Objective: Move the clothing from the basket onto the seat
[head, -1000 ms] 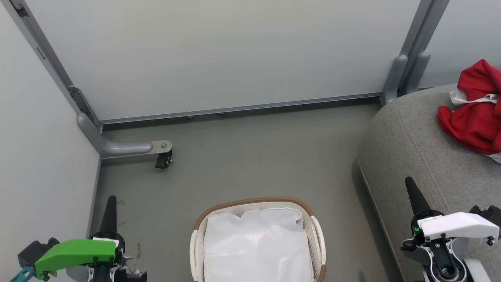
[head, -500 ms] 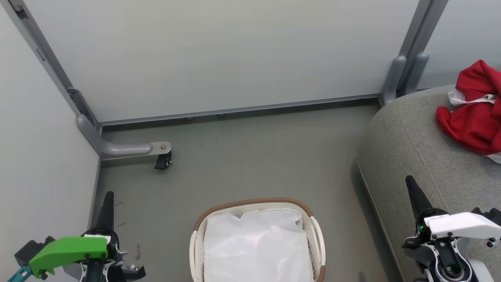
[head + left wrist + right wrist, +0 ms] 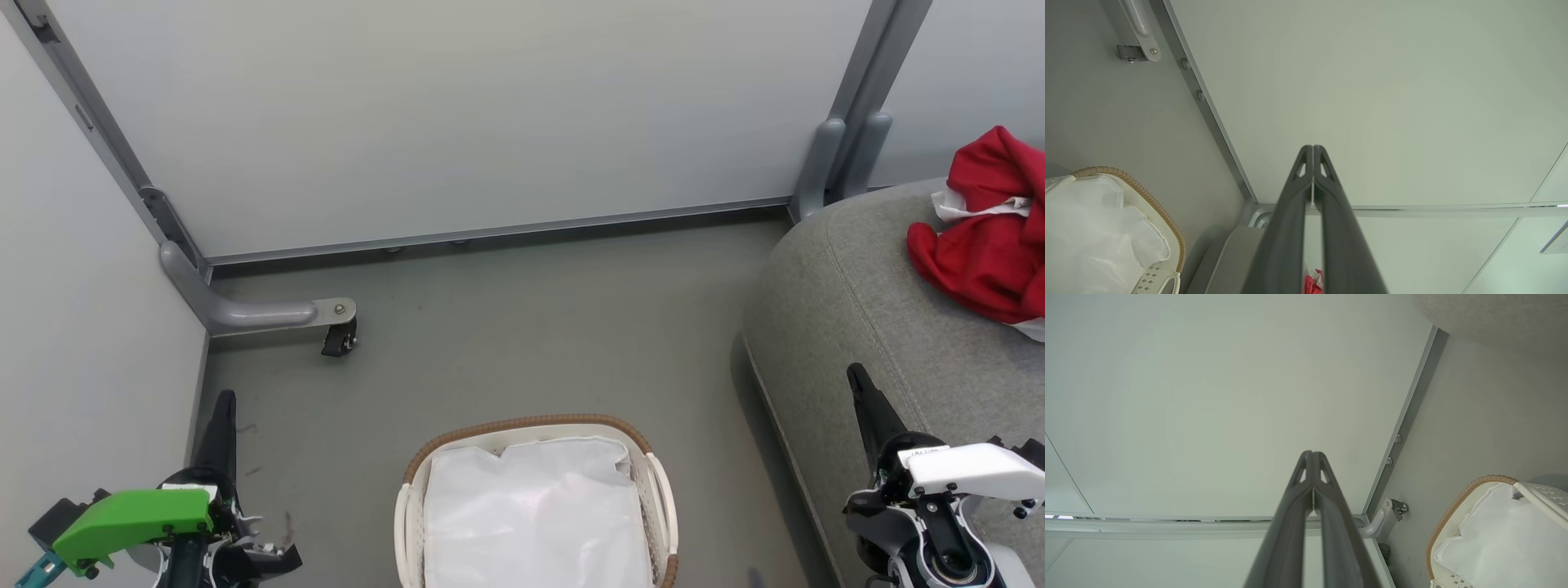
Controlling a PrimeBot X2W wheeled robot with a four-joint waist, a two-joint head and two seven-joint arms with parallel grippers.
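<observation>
Nearest, at the lower left, the left gripper (image 3: pixel 225 400) points away from the robot, with a green cover (image 3: pixel 131 523) over its wrist. Its two dark fingers are pressed together along their length and meet at the tips. They hold nothing and touch nothing, hanging over the floor (image 3: pixel 531 327) just beside the left wall panel. The left wrist view confirms it: the tips are joined, with only a thin slit between the fingers lower down.

At the lower right, the right gripper (image 3: pixel 855 374), under a white cover (image 3: pixel 971 469), hangs over the near left edge of the seat (image 3: pixel 865 302). Its fingers are likewise closed tip to tip and empty. Whether they brush the upholstery cannot be told.

Between the two grippers, near and central, the basket (image 3: pixel 522 423) stands on the floor, and its crumpled white liner (image 3: pixel 535 523) spreads across the inside.

Farther right, the grey seat rises from the floor with a rounded edge and a stitched seam. The clothing (image 3: pixel 992 245) lies on it at the far right, a bunched red heap with a strip of white trim, cut off by the picture's edge. It is well apart from the basket and from both grippers.

Farther left, a black caster (image 3: pixel 340 336) sits under a grey bracket foot. Pale wall panels (image 3: pixel 457 114) close off the far side.
</observation>
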